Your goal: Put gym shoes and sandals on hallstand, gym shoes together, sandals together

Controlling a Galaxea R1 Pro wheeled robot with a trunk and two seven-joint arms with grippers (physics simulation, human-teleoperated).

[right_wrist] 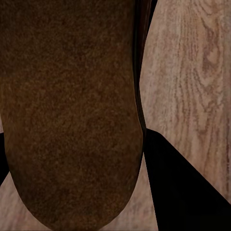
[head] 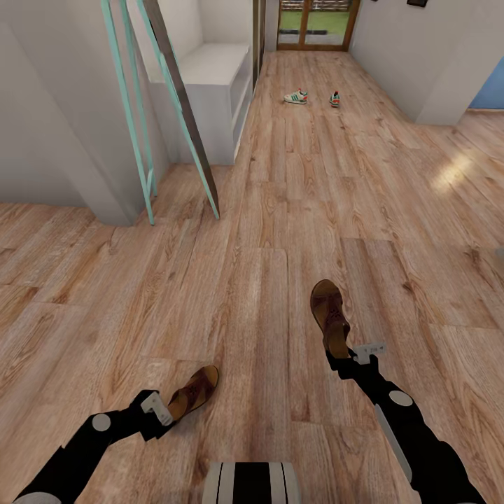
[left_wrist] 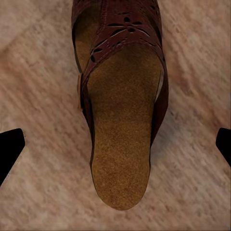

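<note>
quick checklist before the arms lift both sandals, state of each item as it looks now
1. Left gripper at the heel of the left sandal: ok.
2. Left fingers spread wide, not closed on it: not ok.
3. Right gripper at the heel of the right sandal: ok.
4. Right grip closed: cannot tell.
5. Gym shoes far down the corridor floor, not in the way: ok.

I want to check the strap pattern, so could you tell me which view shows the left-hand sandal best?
The left wrist view: the left-hand sandal lies between the open fingers, with cut-out strap and footbed plain. The head view shows it small at the left gripper.
</note>
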